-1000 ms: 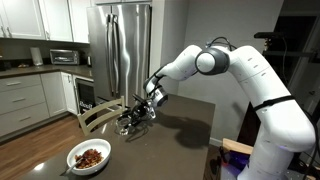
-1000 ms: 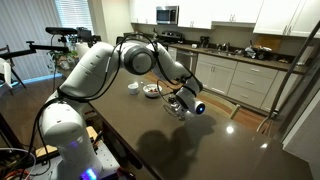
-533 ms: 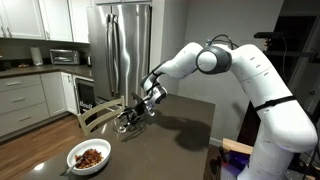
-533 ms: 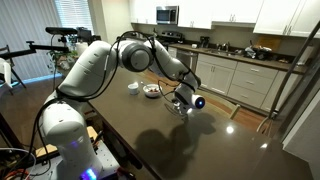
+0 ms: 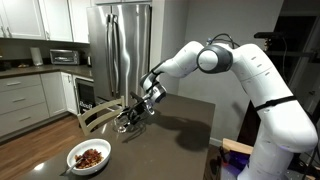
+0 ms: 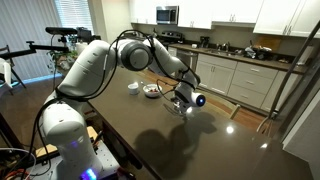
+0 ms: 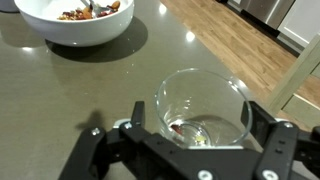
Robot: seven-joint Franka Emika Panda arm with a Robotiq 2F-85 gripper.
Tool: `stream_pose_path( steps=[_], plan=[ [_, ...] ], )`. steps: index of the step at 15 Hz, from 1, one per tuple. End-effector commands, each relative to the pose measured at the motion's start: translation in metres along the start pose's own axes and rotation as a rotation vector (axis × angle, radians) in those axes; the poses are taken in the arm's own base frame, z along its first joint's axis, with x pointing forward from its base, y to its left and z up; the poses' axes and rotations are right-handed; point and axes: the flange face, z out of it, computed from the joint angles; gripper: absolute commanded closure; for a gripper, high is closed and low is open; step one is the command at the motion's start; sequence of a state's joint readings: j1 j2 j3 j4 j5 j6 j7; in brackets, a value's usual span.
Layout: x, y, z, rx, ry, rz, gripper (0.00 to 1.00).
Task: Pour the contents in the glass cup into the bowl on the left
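Black Robotiq gripper [image 7: 197,121] brackets a small clear glass cup [image 7: 204,102] low over a dark grey tabletop [image 7: 60,95]. Its jaws stand wide on either side of the glass, and they do not press it. The cup's long axis runs near upright, mouth toward the wrist camera, with a few reddish-brown bits [image 7: 176,127] at its bottom. A wide white bowl [image 7: 60,34] holding more bits sits well apart.
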State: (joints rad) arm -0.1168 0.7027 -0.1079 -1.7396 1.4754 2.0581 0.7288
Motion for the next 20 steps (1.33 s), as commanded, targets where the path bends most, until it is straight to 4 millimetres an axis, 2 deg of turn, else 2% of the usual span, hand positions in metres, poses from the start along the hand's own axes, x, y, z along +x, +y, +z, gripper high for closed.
stream_pose_path(
  steps=[1, 8, 18, 20],
  plan=[
    [-0.006, -0.001, -0.008, -0.049, -0.001, 0.05, 0.0],
    [-0.016, -0.005, -0.023, -0.052, 0.082, 0.057, 0.0],
    [-0.05, -0.014, -0.051, -0.017, 0.315, -0.043, 0.0],
    [-0.057, -0.02, -0.058, -0.006, 0.37, -0.072, 0.0]
  ],
)
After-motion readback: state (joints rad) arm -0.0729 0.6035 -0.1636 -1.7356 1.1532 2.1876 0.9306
